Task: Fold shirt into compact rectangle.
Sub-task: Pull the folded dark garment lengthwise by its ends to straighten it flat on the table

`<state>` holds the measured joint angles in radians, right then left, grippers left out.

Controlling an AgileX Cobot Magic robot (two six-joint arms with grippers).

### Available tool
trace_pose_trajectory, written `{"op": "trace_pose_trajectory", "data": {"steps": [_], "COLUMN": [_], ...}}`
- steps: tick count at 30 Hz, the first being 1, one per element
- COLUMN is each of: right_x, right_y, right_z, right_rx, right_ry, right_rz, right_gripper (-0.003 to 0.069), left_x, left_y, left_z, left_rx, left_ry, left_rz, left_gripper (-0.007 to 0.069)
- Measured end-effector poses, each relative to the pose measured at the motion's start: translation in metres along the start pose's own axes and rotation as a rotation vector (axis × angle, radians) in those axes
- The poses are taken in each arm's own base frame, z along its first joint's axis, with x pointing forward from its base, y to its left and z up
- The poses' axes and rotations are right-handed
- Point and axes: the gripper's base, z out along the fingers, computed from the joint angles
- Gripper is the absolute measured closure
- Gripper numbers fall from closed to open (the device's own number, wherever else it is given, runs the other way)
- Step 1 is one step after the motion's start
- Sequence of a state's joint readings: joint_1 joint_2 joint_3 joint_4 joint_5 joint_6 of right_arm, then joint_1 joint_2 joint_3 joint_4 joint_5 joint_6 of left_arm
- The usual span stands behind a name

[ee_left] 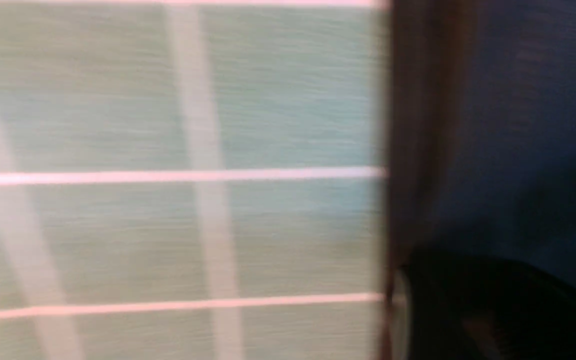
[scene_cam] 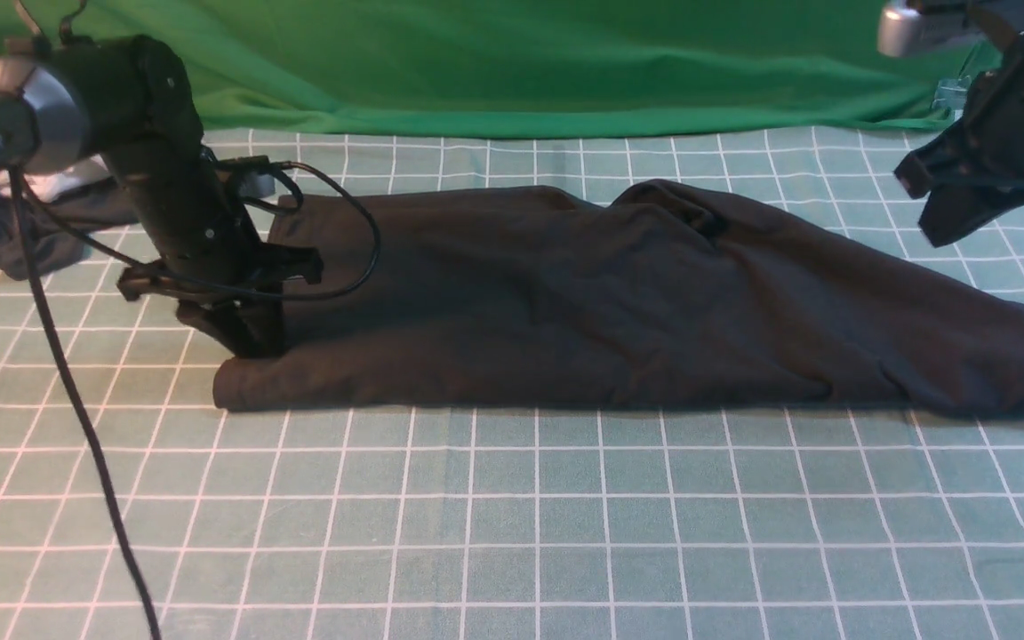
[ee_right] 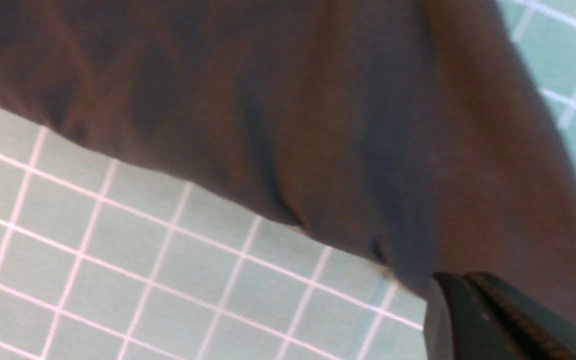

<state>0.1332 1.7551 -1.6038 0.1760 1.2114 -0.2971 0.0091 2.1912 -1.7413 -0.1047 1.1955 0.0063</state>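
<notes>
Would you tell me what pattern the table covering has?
The table covering is teal with white grid lines; front view.

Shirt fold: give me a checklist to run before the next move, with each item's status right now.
1. Layout: the shirt lies as a long strip on the mat: ok.
2. Compact rectangle reached: not ok; the strip is long and its right end is rumpled.
3. Reach: the left gripper is down at the strip's left end: ok.
4. Hold of the left gripper on the cloth: cannot tell.
5. Clearance: the right gripper is shut, empty and high above the right end: ok.
</notes>
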Motion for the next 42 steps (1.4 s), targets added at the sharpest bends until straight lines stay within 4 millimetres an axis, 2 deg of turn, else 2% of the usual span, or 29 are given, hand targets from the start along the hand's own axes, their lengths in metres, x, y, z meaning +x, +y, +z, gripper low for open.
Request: {"op": "trace_pose_trajectory", "data": {"steps": [2, 5, 8, 12, 15, 16, 19, 23, 24, 25, 27, 29, 30, 31, 35, 38, 42], "right_x": [0.002, 0.008, 0.017, 0.032, 0.052, 0.052, 0.06, 0.061, 0.061, 0.061, 0.061, 0.063, 0.063, 0.064, 0.065, 0.067, 0.068], "right_y": [-0.002, -0.014, -0.03, -0.049, -0.072, -0.074, -0.09, -0.101, -0.102, -0.103, -0.106, -0.109, -0.11, -0.112, -0.119, -0.122, -0.124], "right_z": [-0.009, -0.026, -0.03, -0.018, 0.005, 0.005, 0.021, 0.037, 0.037, 0.043, 0.055, 0.067, 0.069, 0.08, 0.104, 0.118, 0.129], "right_rx": [0.011, 0.036, 0.053, 0.064, 0.069, 0.071, 0.08, 0.085, 0.085, 0.083, 0.076, 0.07, 0.069, 0.065, 0.065, 0.064, 0.052], "right_ry": [-0.021, -0.059, -0.056, -0.021, -0.001, -0.004, 0.007, 0.014, 0.014, 0.024, 0.05, 0.077, 0.079, 0.1, 0.119, 0.134, 0.151], "right_rz": [0.007, 0.049, 0.1, 0.183, 0.293, 0.301, 0.374, 0.454, 0.458, 0.487, 0.519, 0.532, 0.533, 0.542, 0.553, 0.542, 0.527], "right_gripper": [0.0643, 0.0643, 0.0641, 0.064, 0.0618, 0.0615, 0.048, 0.0172, 0.0158, 0.0072, 0.0001, -0.002, -0.0022, -0.0028, -0.0008, 0.0062, 0.0239], "left_x": [-0.005, -0.01, -0.01, -0.009, -0.009, -0.009, -0.009, -0.009, -0.009, -0.007, 0.001, 0.012, 0.013, 0.024, 0.044, 0.051, 0.056], "left_y": [0.002, -0.001, -0.004, -0.005, -0.005, -0.005, -0.006, -0.01, -0.011, -0.011, -0.011, -0.01, -0.009, -0.008, -0.007, -0.006, -0.005], "left_z": [-0.011, -0.046, -0.072, -0.076, -0.075, -0.075, -0.075, -0.075, -0.075, -0.076, -0.074, -0.073, -0.072, -0.069, -0.054, -0.04, -0.029], "left_rx": [-0.032, -0.035, -0.02, -0.016, -0.014, -0.013, -0.008, 0.043, 0.048, 0.055, 0.055, 0.042, 0.04, 0.034, 0.034, 0.042, 0.041], "left_ry": [-0.033, -0.137, -0.207, -0.213, -0.207, -0.207, -0.206, -0.204, -0.203, -0.202, -0.182, -0.155, -0.151, -0.12, -0.034, 0.0, 0.012], "left_rz": [-0.001, -0.004, -0.007, -0.018, -0.02, -0.02, -0.021, -0.034, -0.035, -0.038, -0.04, -0.042, -0.041, -0.051, -0.072, -0.09, -0.11], "left_gripper": [0.044, 0.0437, 0.0431, 0.0425, 0.0419, 0.0419, 0.0408, 0.0389, 0.0386, 0.038, 0.0374, 0.037, 0.037, 0.037, 0.0367, 0.0347, 0.0281]}}
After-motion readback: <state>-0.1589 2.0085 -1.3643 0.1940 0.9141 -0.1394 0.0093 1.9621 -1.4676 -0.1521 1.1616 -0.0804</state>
